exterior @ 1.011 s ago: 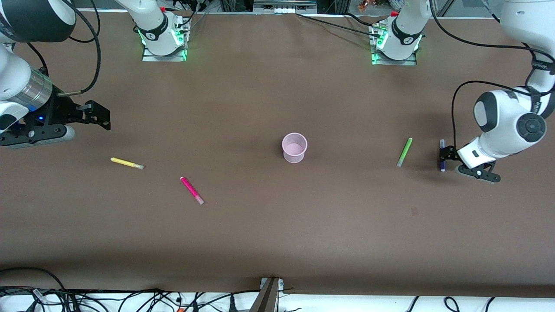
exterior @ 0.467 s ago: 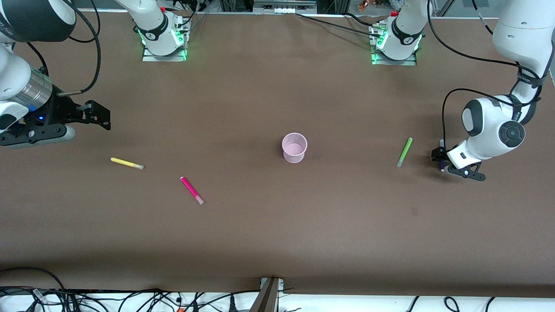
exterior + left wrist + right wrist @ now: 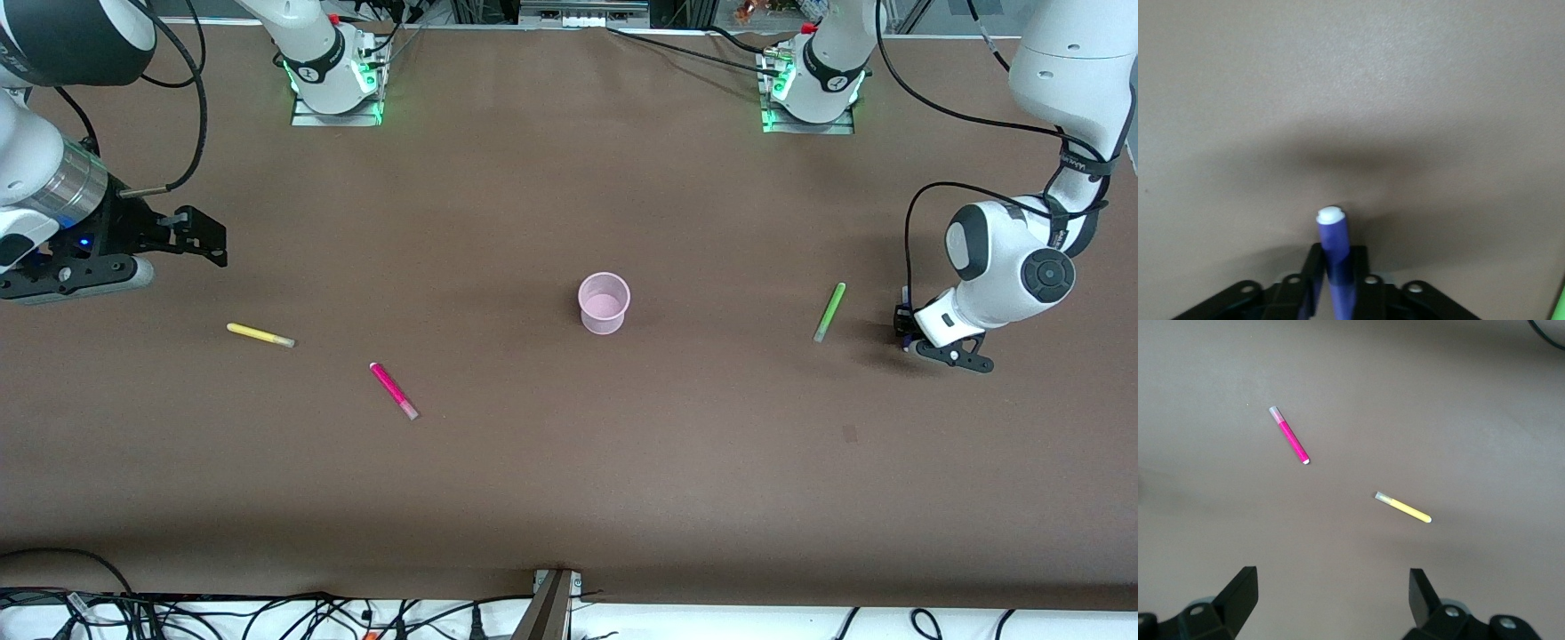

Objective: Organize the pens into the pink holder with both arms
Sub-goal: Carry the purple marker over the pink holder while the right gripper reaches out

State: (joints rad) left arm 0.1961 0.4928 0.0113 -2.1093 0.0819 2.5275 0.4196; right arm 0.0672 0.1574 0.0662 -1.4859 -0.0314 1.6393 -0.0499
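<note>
The pink holder (image 3: 605,302) stands upright mid-table. My left gripper (image 3: 904,324) is shut on the dark purple pen (image 3: 1336,257), close over the table at the left arm's end; the pen's white tip sticks out past the fingers (image 3: 1313,273). The light green pen (image 3: 829,312) lies on the table beside that gripper, toward the holder. My right gripper (image 3: 206,238) is open and empty, held above the table at the right arm's end. The yellow pen (image 3: 260,335) and the magenta pen (image 3: 394,391) lie below it; both show in the right wrist view, yellow pen (image 3: 1403,508), magenta pen (image 3: 1290,435).
The brown table (image 3: 569,480) carries only the pens and the holder. Both arm bases (image 3: 336,84) stand along the farthest edge from the front camera. Cables (image 3: 267,613) hang along the nearest edge.
My left gripper has shifted toward the green pen and closed over the purple pen, which now shows mostly hidden under the hand. The right arm has not moved.
</note>
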